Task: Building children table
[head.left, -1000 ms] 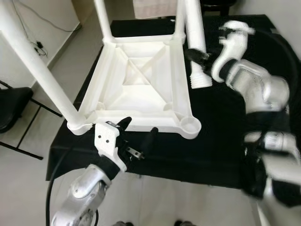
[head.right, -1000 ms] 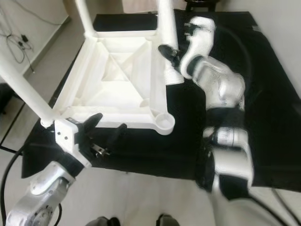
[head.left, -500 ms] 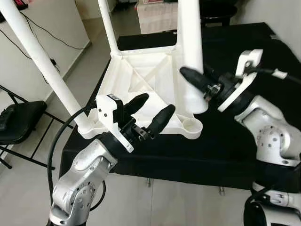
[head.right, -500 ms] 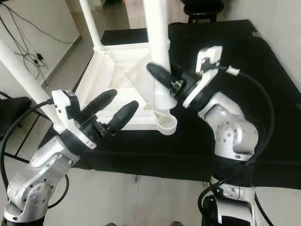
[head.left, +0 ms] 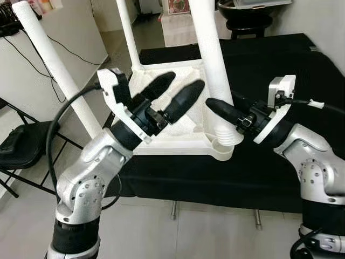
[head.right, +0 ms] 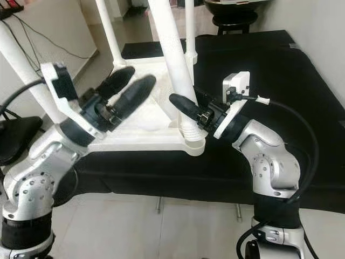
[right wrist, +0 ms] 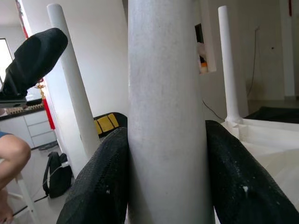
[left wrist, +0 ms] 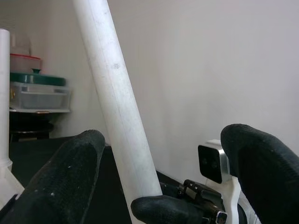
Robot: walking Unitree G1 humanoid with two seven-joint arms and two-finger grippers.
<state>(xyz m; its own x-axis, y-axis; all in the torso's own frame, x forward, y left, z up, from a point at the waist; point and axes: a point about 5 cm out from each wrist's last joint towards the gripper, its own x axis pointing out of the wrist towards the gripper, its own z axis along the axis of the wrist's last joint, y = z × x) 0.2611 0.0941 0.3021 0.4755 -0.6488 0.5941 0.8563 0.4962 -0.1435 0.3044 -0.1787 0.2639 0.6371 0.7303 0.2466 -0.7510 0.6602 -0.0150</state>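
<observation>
Right claw (head.left: 225, 114) grips the white table leg (head.left: 207, 54) low down, near its threaded end, one black finger (right wrist: 100, 182) on each side of the tube in the right wrist view. That leg stands nearly upright with its foot at the socket (head.left: 222, 145) in the near right corner of the upturned white tabletop (head.right: 141, 110). The threaded end is not yet screwed into the socket.

Left claw (head.left: 172, 94) is raised on the left, above the near left part of the tabletop, its two thick fingers (head.left: 183, 100) spread wide and holding nothing. It points toward the gripped leg and stands just left of it, apart from it. In the left wrist view the leg (left wrist: 117, 102) runs up between the spread fingers, farther off, with the right claw's finger wrapped round its base.

The tabletop lies underside up on a black counter (head.left: 269, 65), at the counter's near left edge. Three more white legs already stand up from its other corners: one on the near left (head.left: 56, 70), and two at the far side (head.right: 108, 27).

Left of the counter, on the tiled floor (head.left: 161, 232), sits a black chair (head.left: 16, 145). Beyond the counter a dark stool (head.left: 245, 24) stands against the far wall.
</observation>
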